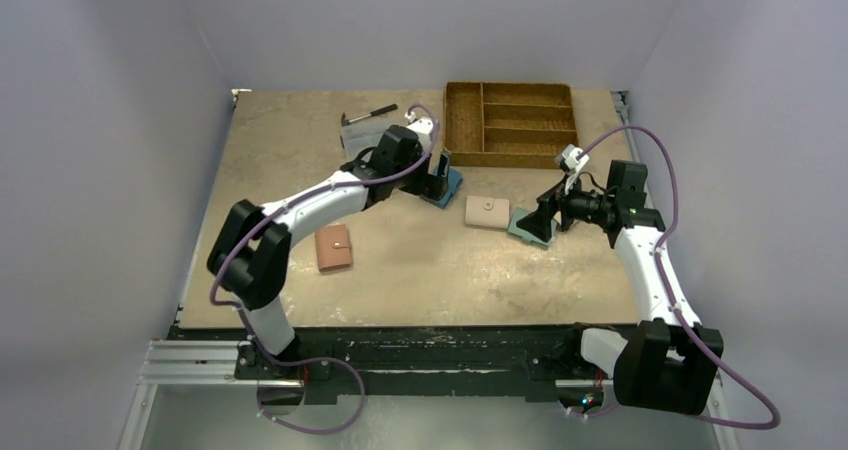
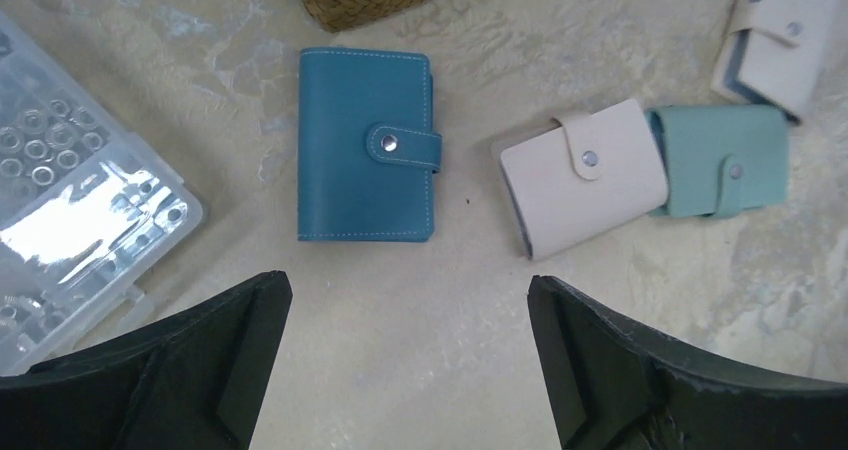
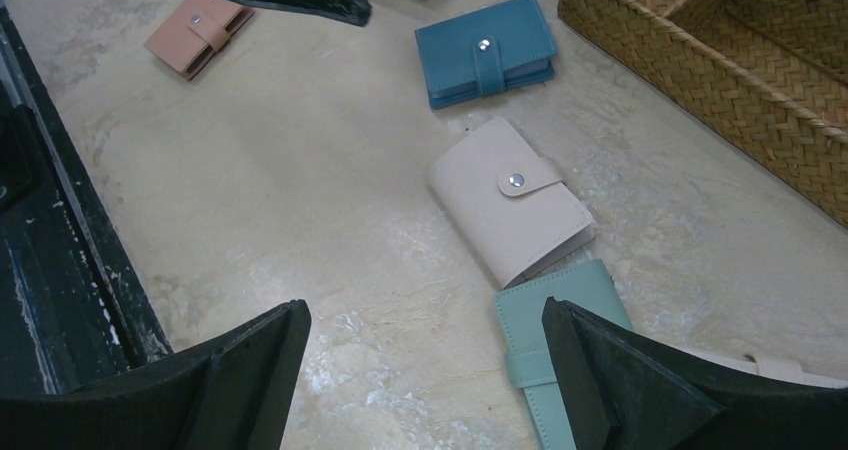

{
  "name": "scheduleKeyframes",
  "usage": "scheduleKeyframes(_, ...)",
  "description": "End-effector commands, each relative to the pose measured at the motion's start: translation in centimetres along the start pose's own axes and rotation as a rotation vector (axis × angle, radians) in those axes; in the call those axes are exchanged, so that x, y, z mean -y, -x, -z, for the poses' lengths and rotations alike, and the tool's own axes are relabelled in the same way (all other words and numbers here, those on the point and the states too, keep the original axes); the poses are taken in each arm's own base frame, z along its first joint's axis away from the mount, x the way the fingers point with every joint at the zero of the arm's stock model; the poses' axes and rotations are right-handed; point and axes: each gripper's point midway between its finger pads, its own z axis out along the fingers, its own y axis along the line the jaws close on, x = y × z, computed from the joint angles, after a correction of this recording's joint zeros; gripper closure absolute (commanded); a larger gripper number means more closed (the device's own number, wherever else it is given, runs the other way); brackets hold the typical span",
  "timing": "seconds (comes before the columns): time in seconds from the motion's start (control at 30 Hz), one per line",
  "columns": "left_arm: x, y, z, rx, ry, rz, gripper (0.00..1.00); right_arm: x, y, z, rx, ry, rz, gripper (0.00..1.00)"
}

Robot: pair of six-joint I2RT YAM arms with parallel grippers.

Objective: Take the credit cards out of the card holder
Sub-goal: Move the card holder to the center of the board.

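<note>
A clear plastic box holds small metal rings; a divided wicker tray stands at the table's far side. Five snapped-shut wallets lie on the table: one dark blue card holder just before the tray, two beige wallets, one teal wallet, one pink wallet. The left arm stretches forward, its left hand spread open above the card holder; the right arm bends inward, its right hand wide open over the teal wallet.

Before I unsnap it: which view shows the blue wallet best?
Left wrist: blue wallet whole, face-on, snap shut. Right wrist shows it smaller, angled. From the top, the left arm hides most of it.
</note>
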Motion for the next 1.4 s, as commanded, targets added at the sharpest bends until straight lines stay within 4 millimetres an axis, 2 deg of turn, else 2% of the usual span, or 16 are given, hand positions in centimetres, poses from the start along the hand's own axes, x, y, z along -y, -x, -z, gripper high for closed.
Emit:
scheduleKeyframes(0.0, -0.7, 0.1, -3.2, -0.069, 0.024, -0.085, 0.03, 0.4, 1.1, 0.3, 0.02, -0.017, 0.05, 0.01)
scheduleKeyframes(0.13, -1.0, -0.1, -6.7, -0.118, 0.016, -0.081, 0.05, 0.8, 0.8, 0.2, 0.009, -0.025, 0.05, 0.01)
scheduleKeyframes(0.23, -1.3, 0.0, -8.9, -0.136, -0.035, -0.01, 0.09, 0.9, 0.7, 0.2, 0.003, -0.035, 0.053, 0.01)
scheduleKeyframes(0.47, -2.9, -1.2, -11.2, -0.164, -0.058, 0.13, 0.13, 0.7, 0.9, 0.3, 0.009, -0.025, 0.052, 0.01)
scheduleKeyframes(0.7, -3.2, -1.4, -11.5, -0.174, -0.049, 0.157, 0.15, 0.4, 1.2, 0.4, 0.018, -0.014, 0.055, 0.01)
scheduleKeyframes(0.9, -4.2, -1.5, -11.5, -0.189, -0.027, 0.206, 0.21, 0.2, 1.2, 0.5, 0.023, -0.015, 0.062, 0.01)
scheduleKeyframes(1.27, -4.9, -3.4, -11.3, -0.227, 0.019, 0.267, 0.39, 0.1, 1.2, 0.5, 0.022, -0.016, 0.063, 0.01)
scheduleKeyframes(1.37, -5.0, -4.0, -10.9, -0.227, 0.036, 0.28, 0.46, 0.1, 1.3, 0.5, 0.023, -0.017, 0.063, 0.01)
